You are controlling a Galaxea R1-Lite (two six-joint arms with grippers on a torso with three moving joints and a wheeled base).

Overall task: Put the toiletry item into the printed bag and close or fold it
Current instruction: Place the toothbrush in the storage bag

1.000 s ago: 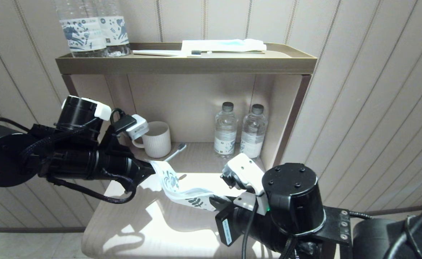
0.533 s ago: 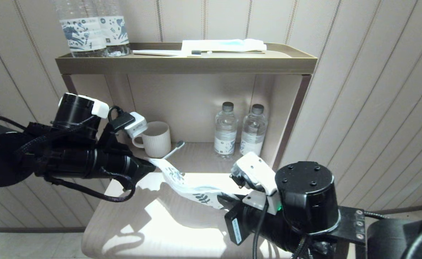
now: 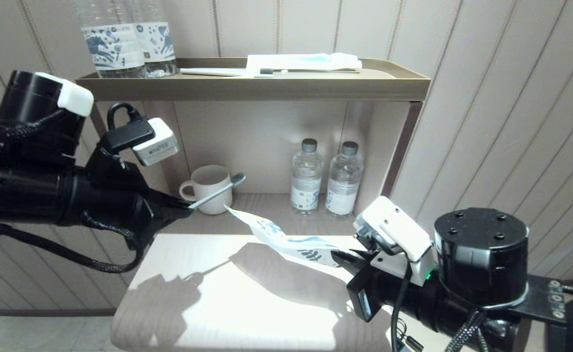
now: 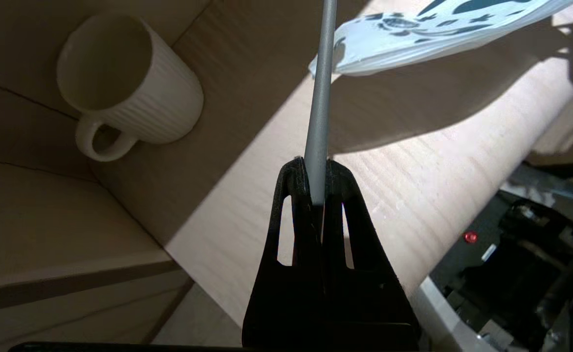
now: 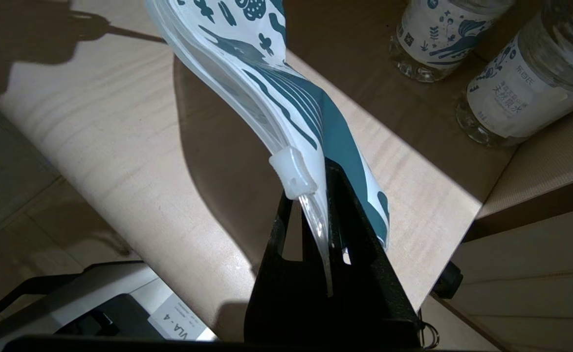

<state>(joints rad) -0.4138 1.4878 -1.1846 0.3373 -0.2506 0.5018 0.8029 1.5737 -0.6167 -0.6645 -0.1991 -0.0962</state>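
The left tool (image 3: 185, 208) is up in the air over the counter's (image 3: 193, 303) left back corner. Its 2 black fingers (image 4: 298, 195) are pressed tight on the end of the toothbrush (image 3: 216, 191). The brush sticks out w/ its head up high, in front of the white mug (image 3: 209, 188). Its head is not in the bag; it is near the bag's far tip but apart from it.

The right tool (image 3: 346, 259) is over the counter's right side, near the front. It is clamped on one end of the printed bag (image 3: 286, 239). The bag hangs in the air, off the counter, & reaches up & left toward the brush. In the right wrist view the bag's teal leaves show, & a small clear slider (image 5: 294, 172) sits on its seal strip just by the tool's fingers (image 5: 350, 234).

The mug stands on the low shelf (image 3: 272, 210) behind the counter, at the shelf's left end. 2 small water bottles (image 3: 323, 177) stand side by side at the shelf's right end.

On the top shelf (image 3: 247, 85), 2 big bottles (image 3: 125, 39) stand at the left back corner. A white brush w/ dark bristles (image 3: 228, 72) & a flat white-&-blue packet (image 3: 303, 61) lie in the middle.
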